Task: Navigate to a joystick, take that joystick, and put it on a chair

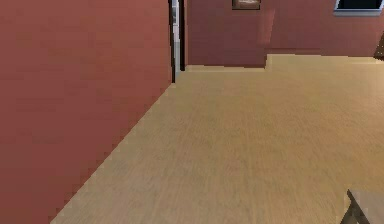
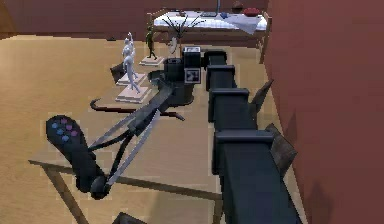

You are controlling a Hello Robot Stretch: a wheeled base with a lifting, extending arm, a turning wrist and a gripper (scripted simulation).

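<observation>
The long dark arm (image 2: 240, 150) reaches across the wooden table (image 2: 170, 150), so the drive to the joystick looks done. 2 dark chairs (image 2: 263, 97) stand at the table's right side, handy for the last step. The dark joystick (image 2: 64, 135), with coloured buttons, shows near left, at the tips of the gripper (image 2: 100, 168). I cannot tell the gripper's state, nor whether it holds the joystick. Placing remains.

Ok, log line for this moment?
arm: out over table | gripper: at joystick, hold cannot tell | on table: white statue | chair back: right of arm | forward: wood floor, red wall
</observation>
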